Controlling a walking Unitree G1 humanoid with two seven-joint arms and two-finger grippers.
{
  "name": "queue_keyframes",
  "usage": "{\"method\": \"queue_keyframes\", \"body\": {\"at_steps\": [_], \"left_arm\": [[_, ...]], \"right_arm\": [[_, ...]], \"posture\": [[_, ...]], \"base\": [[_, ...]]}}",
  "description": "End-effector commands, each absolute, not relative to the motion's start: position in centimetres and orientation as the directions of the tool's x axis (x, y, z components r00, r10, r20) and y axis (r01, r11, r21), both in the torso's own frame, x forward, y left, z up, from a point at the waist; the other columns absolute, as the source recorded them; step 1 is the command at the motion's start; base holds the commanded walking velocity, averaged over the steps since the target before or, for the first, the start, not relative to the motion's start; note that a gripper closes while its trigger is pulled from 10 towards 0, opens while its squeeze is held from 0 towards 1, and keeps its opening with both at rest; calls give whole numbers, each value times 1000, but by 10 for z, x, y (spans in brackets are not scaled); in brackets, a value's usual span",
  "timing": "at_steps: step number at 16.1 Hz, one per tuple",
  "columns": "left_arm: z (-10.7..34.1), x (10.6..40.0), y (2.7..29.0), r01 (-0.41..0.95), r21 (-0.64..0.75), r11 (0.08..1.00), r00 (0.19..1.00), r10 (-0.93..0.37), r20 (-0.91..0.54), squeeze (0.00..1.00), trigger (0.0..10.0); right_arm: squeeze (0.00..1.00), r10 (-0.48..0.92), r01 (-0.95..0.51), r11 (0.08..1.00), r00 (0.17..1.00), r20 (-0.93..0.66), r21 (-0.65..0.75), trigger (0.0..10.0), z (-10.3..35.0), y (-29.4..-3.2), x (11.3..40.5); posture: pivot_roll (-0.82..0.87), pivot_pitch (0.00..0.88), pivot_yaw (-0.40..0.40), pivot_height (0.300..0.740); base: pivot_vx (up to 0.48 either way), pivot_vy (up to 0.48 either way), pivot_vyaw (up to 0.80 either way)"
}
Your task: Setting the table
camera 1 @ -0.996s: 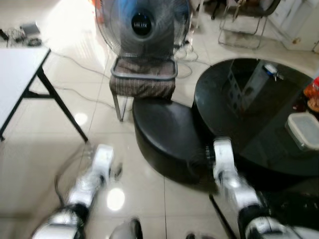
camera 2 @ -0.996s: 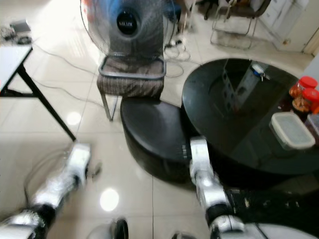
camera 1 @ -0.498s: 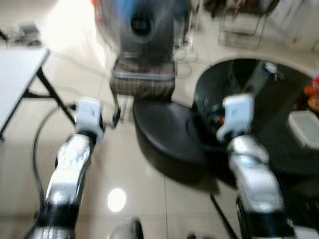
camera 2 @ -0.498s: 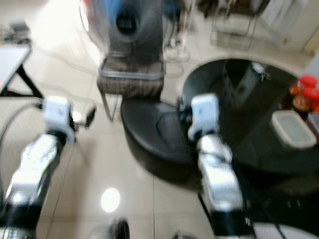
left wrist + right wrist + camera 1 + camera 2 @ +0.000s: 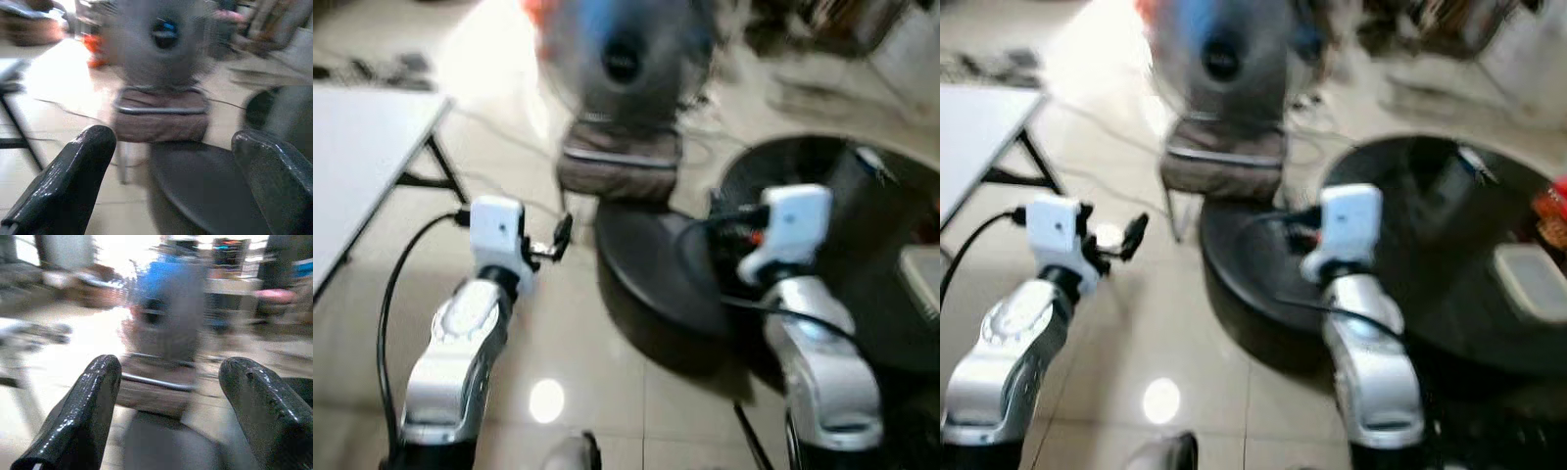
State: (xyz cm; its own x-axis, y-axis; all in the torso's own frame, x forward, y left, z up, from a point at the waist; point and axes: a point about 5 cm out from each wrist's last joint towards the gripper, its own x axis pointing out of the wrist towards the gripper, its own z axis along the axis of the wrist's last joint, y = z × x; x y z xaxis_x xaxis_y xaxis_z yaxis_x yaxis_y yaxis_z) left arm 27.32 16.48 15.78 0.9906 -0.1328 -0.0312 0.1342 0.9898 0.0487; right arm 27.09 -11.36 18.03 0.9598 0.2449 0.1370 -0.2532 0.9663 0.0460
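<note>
The round black desk [image 5: 1449, 255] lies ahead to my right, a clear lidded container [image 5: 1531, 281] near its right edge. My right tool [image 5: 171, 406] is raised before its near-left rim, fingers spread wide, holding nothing. My left tool [image 5: 166, 186] hangs over the tiled floor [image 5: 568, 333], equally open and empty. Beyond stand a low black stool [image 5: 646, 264], a chair [image 5: 1224, 166] carrying a fan [image 5: 1224, 59], and a white desk [image 5: 362, 157].

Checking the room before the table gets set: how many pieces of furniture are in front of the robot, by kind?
Round black table: 1
Low black stool: 1
White folding table: 1
Stool with a fan on it: 1
Total: 4
</note>
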Motion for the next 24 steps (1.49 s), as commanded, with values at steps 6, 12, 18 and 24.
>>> {"method": "queue_keyframes", "body": {"at_steps": [6,12,18,24], "left_arm": [[167,264,167,76,42,996,997,-75,-37,0,10000],[175,262,144,159,225,961,986,-165,10,0,10000],[176,258,149,144,244,959,988,-153,15,0,10000],[176,256,161,111,282,953,993,-117,2,0,10000]], "right_arm": [[0,401,-417,899,906,135,134,10000,176,-104,262],[0,393,-418,877,908,146,237,10000,173,-116,250],[0,473,-482,862,876,91,156,10000,164,-114,246],[0,514,-525,841,851,107,134,10000,165,-105,252]], "posture": [[87,58,-32,740],[84,55,-32,740],[116,65,-57,740],[124,39,-53,740]], "base": [[0,0,800],[0,0,800],[0,320,800],[0,480,800]]}}
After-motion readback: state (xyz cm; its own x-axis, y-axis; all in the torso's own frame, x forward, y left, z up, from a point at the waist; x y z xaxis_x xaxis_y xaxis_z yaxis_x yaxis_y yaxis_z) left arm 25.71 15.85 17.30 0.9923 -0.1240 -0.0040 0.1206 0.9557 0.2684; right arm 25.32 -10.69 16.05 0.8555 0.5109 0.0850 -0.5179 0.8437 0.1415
